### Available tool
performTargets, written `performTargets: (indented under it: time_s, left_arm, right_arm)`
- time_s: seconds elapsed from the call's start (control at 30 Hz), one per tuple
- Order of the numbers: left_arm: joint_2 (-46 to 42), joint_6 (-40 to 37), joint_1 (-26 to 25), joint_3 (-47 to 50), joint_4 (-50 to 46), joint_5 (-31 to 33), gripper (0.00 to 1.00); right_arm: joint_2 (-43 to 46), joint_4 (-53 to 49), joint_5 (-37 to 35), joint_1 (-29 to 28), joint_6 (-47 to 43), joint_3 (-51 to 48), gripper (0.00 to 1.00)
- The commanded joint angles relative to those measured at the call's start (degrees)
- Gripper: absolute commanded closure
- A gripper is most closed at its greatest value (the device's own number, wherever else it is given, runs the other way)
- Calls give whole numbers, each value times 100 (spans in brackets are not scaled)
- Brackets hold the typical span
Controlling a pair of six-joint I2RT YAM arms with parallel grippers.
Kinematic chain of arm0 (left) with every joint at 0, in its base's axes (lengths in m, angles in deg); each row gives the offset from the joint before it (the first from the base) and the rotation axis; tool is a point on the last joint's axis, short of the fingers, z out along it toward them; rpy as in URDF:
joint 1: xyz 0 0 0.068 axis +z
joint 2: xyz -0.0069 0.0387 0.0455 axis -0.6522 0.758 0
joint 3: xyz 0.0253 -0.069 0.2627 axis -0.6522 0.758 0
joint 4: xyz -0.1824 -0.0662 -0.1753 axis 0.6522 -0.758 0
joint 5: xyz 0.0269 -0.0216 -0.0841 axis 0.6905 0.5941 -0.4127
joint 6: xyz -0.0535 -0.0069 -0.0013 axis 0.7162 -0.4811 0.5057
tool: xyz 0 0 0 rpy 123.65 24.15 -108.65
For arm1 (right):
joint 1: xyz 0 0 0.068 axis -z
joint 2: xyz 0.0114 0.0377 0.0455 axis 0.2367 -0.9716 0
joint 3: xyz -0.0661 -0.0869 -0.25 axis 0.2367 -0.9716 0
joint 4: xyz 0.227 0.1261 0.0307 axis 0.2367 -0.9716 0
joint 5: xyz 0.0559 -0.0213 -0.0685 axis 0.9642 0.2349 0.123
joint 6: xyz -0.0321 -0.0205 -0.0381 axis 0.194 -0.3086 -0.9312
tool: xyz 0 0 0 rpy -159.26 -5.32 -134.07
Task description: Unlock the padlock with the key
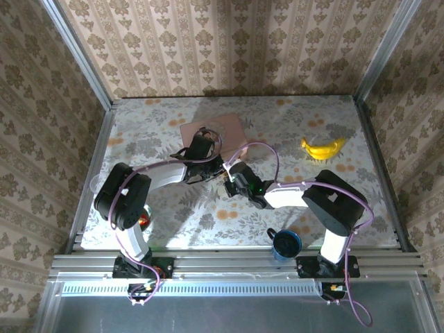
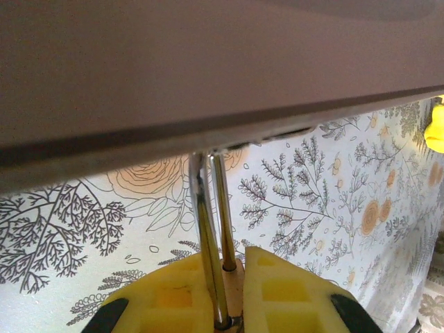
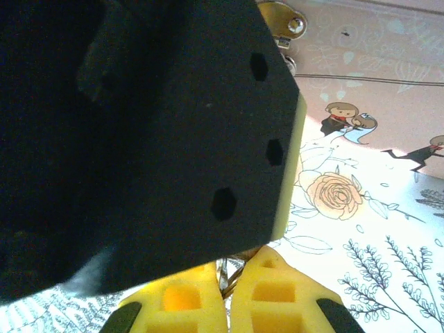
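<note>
The padlock (image 2: 236, 295) has a small brass body pinched between the yellow pads of my left gripper (image 2: 234, 262), which is shut on it. Its silvery shackle (image 2: 205, 222) reaches up to the lower edge of the pink box (image 2: 208, 62). In the right wrist view my right gripper (image 3: 232, 269) is shut, with a thin metal key (image 3: 226, 279) caught between its yellow pads. Its tips sit right under the black finger of the left gripper (image 3: 139, 139). From above, the left gripper (image 1: 214, 165) and right gripper (image 1: 229, 175) meet tip to tip just in front of the pink box (image 1: 225, 128).
A yellow banana (image 1: 322, 148) lies at the right back of the flowered table. A blue cup (image 1: 286, 243) stands near the right arm's base, and a small orange object (image 1: 143, 220) by the left arm. Metal rails edge the table.
</note>
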Motion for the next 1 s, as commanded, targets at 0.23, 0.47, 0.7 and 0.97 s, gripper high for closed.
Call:
performTargets:
  time_s: [0.23,0.47,0.7,0.97]
  left_arm:
    - [-132,-207,-353,23,-142,-923,100]
    - [-154,-211,-354,95,-113,-944,100]
    - [-141,-150,-319,176,-26,-945,100]
    - [-114,-79,-284,211,85,-1014,100]
  right_arm:
    - [218,-106,2277,955,1029,-13,100]
    - [72,-344,3020,1354,1846,185,100]
    - [64,272,3894,1706,2781,-1,100]
    - [33,335,4120,1732,3151,66,100]
